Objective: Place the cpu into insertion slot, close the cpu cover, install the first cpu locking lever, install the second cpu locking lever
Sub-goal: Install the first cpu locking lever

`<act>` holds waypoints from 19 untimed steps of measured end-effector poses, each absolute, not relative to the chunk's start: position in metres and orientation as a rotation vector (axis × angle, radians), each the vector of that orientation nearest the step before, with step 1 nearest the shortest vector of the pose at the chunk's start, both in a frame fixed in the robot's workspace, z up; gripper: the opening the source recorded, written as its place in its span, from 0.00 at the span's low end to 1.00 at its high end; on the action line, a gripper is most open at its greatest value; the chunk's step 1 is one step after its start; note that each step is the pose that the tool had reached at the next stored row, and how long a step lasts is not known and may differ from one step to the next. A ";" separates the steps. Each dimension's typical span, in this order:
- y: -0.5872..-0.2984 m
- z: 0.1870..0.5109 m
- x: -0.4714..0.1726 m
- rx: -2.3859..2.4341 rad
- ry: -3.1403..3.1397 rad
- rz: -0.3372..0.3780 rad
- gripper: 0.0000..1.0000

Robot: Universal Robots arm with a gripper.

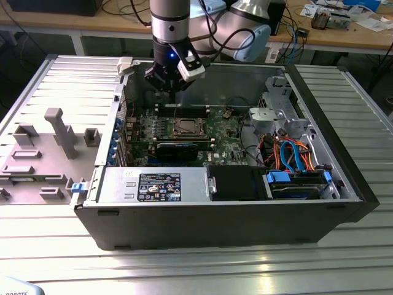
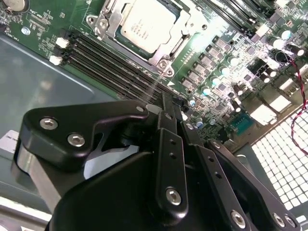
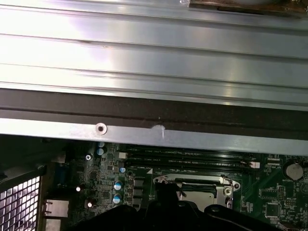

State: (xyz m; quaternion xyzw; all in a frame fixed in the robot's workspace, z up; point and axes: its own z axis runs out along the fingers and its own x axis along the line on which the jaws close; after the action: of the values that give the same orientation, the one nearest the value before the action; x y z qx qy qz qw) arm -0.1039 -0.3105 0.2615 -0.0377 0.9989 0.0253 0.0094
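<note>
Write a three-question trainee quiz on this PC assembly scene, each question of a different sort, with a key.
1. True or false: the cpu already sits in the insertion slot, with the cpu cover framing it.
2. In the second wrist view, the gripper hangs above: A) the blue drive cables, B) the long black memory slots, C) the grey fixture tray.
3. Fill in: in the exterior view the gripper hovers over the open computer ____.

Key: 1 true; 2 B; 3 case.
</note>
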 end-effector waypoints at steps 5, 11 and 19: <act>-0.310 0.261 -0.102 -0.118 3.119 0.079 0.11; -0.311 0.261 -0.097 -0.112 3.120 0.079 0.11; -0.311 0.254 -0.090 -0.099 3.118 0.110 0.11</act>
State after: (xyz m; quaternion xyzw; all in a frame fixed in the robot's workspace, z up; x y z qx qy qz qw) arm -0.0902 -0.3107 0.2539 -0.0318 0.9988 0.0353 0.0100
